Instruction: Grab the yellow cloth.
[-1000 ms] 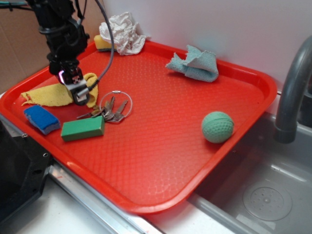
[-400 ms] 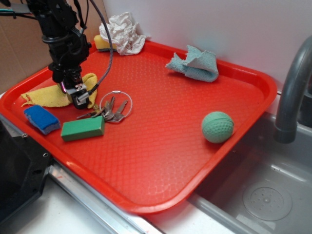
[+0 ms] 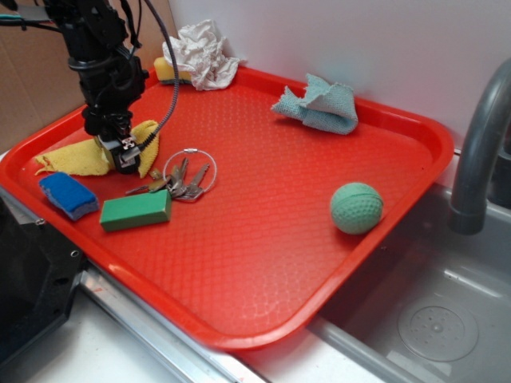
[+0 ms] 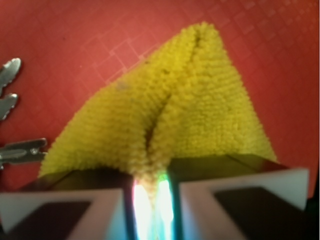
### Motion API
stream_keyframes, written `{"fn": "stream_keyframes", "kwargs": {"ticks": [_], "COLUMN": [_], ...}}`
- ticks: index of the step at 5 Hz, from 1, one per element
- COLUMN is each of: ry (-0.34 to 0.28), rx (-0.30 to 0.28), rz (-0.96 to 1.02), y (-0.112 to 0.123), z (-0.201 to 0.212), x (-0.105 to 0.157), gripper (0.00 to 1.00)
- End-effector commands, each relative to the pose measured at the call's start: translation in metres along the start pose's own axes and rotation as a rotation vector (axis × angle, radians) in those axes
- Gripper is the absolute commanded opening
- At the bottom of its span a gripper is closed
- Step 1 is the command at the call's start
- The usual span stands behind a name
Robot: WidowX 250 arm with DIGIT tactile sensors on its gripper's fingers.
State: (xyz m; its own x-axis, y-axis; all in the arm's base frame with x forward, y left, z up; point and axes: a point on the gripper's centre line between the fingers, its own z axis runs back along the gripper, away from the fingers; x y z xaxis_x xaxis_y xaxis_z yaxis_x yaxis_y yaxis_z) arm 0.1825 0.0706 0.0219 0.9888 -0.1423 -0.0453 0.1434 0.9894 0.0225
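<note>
The yellow cloth (image 3: 76,158) lies along the left side of the red tray (image 3: 263,207), a long mustard terry rag. My gripper (image 3: 126,156) stands over its right end and is shut on it. In the wrist view a fold of the yellow cloth (image 4: 175,115) is pinched between the two fingers, bunched into a ridge that runs into the narrow gap of the gripper (image 4: 150,192). The rest of the cloth fans out onto the tray beyond the fingertips.
A bunch of keys (image 3: 182,179) lies just right of the gripper, also keys (image 4: 15,150) in the wrist view. A green block (image 3: 136,211) and blue sponge (image 3: 68,194) sit in front. A teal cloth (image 3: 319,105), white crumpled rag (image 3: 200,52), green ball (image 3: 356,207) and a faucet (image 3: 479,152) stand farther off.
The gripper has come down onto the right end of the yellow cloth and shut on a fold of it. Nothing else on the tray has moved.
</note>
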Motion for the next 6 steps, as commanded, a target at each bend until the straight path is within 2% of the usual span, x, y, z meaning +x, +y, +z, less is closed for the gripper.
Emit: {"fn": "stream_keyframes", "kwargs": {"ticks": [1,2,4,5,6], "ry": [-0.1,-0.178,-0.143,-0.143,-0.177], "rx": [0.059,0.086,-0.041,-0.087,-0.063], "rz": [0.086,0.194,0.418,0.441,0.435], "y": [-0.003,-0.025,-0.035,-0.036,-0.039], "z": [0.065,0.117,0.22,0.255,0.26], "x": [0.012,0.026,0.047,0.038,0.029], "gripper": [0.0,0.0,0.0,0.0,0.0]}}
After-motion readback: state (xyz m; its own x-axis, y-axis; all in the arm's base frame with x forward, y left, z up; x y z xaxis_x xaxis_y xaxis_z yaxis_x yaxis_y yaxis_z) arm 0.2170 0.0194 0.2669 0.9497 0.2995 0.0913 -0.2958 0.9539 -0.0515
